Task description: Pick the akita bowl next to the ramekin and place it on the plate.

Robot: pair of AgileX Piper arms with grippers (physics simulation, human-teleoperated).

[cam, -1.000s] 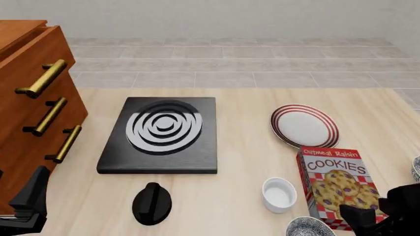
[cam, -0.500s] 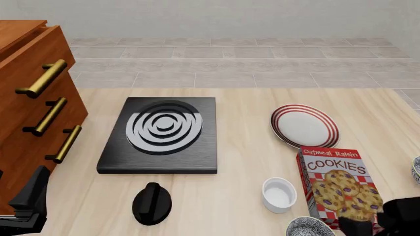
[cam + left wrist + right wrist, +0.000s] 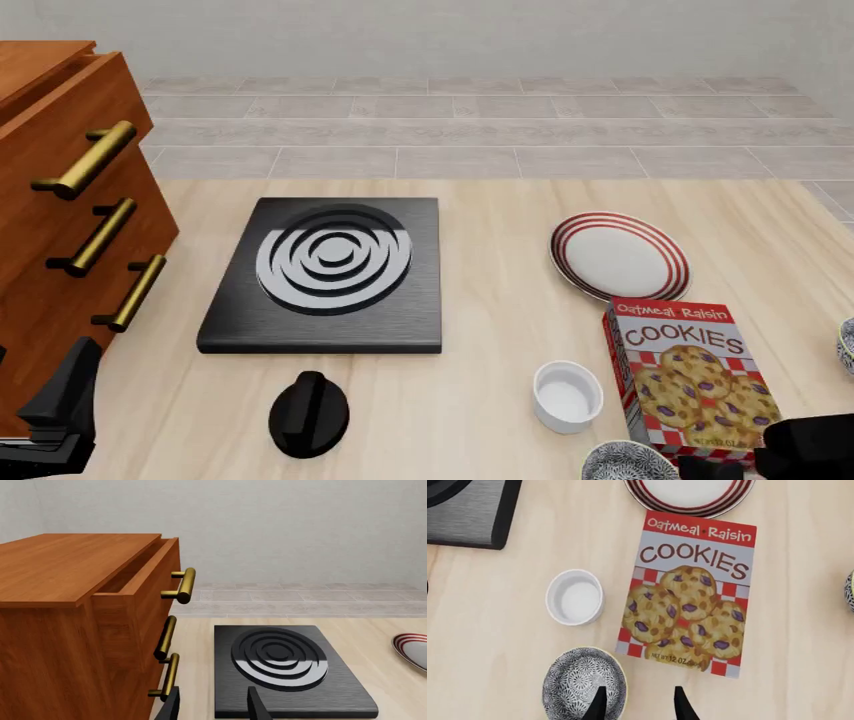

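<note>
Nearby, akita bowl (image 3: pixel 584 684) — clear of ramekin (image 3: pixel 575 597).

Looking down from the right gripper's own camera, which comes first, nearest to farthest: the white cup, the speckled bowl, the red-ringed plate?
From the right gripper:
1. Akita bowl, right by the fingertips.
2. Ramekin, beyond the bowl, beside the cookie box.
3. Plate, past the box's far end.

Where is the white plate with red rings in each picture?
Front view: round white plate with dark red rings, right of the black square burner.
Left wrist view: only its rim at the right edge.
Right wrist view: at the top edge, above the cookies box.
Shared landmark: the burner.
</note>
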